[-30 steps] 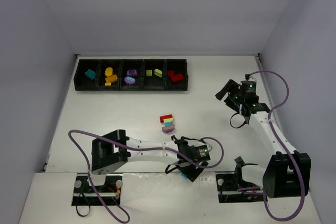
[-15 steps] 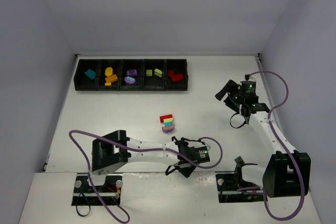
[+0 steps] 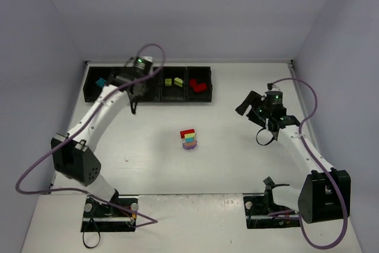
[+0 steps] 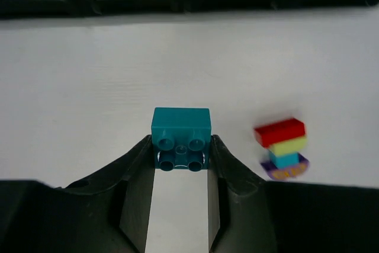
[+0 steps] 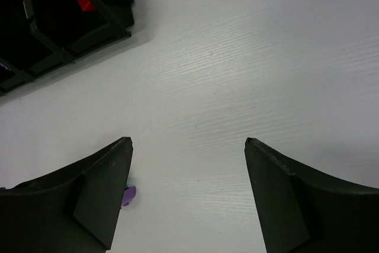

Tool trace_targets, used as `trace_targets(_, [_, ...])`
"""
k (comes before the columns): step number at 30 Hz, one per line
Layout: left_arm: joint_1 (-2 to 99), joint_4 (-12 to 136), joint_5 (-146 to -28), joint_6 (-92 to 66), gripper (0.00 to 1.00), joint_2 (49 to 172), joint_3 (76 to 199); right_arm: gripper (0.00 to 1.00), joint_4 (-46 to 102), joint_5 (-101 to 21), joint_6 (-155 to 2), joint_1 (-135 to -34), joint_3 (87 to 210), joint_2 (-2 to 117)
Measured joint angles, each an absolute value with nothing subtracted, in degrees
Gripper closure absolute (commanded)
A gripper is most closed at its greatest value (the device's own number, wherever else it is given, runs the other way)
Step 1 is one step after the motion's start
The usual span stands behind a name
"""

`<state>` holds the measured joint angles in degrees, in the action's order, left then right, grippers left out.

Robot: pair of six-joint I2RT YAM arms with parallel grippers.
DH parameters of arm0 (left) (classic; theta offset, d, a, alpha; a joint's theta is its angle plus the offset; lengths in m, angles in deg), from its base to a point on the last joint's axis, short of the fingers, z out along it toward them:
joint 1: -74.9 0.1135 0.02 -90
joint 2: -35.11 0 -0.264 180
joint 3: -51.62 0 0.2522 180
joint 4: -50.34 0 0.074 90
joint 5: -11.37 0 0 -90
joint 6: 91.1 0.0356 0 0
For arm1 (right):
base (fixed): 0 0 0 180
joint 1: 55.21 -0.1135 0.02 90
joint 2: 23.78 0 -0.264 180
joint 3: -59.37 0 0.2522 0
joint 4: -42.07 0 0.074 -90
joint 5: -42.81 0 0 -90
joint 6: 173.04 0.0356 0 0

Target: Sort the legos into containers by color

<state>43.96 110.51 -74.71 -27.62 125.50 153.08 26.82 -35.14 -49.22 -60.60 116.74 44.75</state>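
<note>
- The left claw (image 3: 131, 81) is pinching a teal brick (image 4: 180, 137) at its fingertips, studded top facing the wrist camera and clear of the counter (image 3: 237, 164).
- Overhead, that claw is hanging over the black bin row (image 3: 186, 101), roughly above the second and third compartments. The step in hand looks like carrying the teal brick to its bin.
- The next move is probably calling for a shift to the leftmost compartment, where a teal piece (image 3: 101, 82) is already lying. After that comes a release low enough to keep the brick from bouncing out.
- The right claw (image 3: 249, 106) is spread and holding nothing, hovering over bare counter well to the right of the stack (image 3: 189, 139).
- That stack, red on lime on teal on purple, is standing alone mid-counter and is waiting to be pulled apart. Judging by this, the sorting is well along.
- The left arm is covering the second and third compartments overhead, and the held brick is not showing there.
- The left wrist view is cutting the bins off at its top edge and showing them well beyond the brick. This squares with the overhead view, but I cannot tell the claw's height over the bins.
- The right wrist view is catching a purple sliver (image 5: 130, 194) beside one finger, and the bin row with red pieces in it at top left.
</note>
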Motion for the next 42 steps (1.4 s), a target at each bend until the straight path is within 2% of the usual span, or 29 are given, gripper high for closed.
trace_targets(6, [66.3,112.6,-76.8,-21.0,1.00,137.3,169.2,0.26,26.8,-34.1,-51.2,-65.5,119.1,47.1])
trace_targets(13, [79.5,112.0,-78.7,-20.7,1.00,156.9,187.5,0.26,27.1,-31.6,-53.0,-69.2,121.5,50.0])
trace_targets(17, [84.0,111.9,-78.8,-20.8,0.98,163.8,191.9,0.26,27.2,-30.3,-54.2,-69.6,122.2,50.8])
trace_targets(23, [87.2,111.9,-78.8,-20.3,0.67,169.6,196.6,0.26,27.3,-29.0,-55.0,-69.6,122.3,51.8])
trace_targets(24, [87.2,111.9,-78.7,-20.0,0.55,170.1,197.1,0.26,27.3,-28.8,-55.1,-69.6,122.3,52.0])
trace_targets(27, [86.9,111.7,-78.6,-19.2,0.35,170.2,196.9,0.26,27.3,-28.3,-55.4,-69.9,122.3,52.9])
trace_targets(31, [86.7,110.1,-79.2,-19.1,0.27,168.1,193.4,0.26,27.3,-27.9,-56.5,-70.5,122.4,53.7])
trace_targets(36, [85.9,108.2,-82.0,-19.1,0.26,160.1,183.3,0.27,27.3,-27.5,-58.3,-72.4,123.2,54.2])
trace_targets(41, [81.4,105.5,-85.4,-19.1,0.26,145.7,171.5,0.27,27.7,-28.6,-59.5,-76.4,124.0,54.8])
trace_targets(42, [79.7,104.7,-86.1,-19.1,0.26,142.6,169.3,0.24,27.8,-29.0,-59.5,-77.6,124.2,55.1])
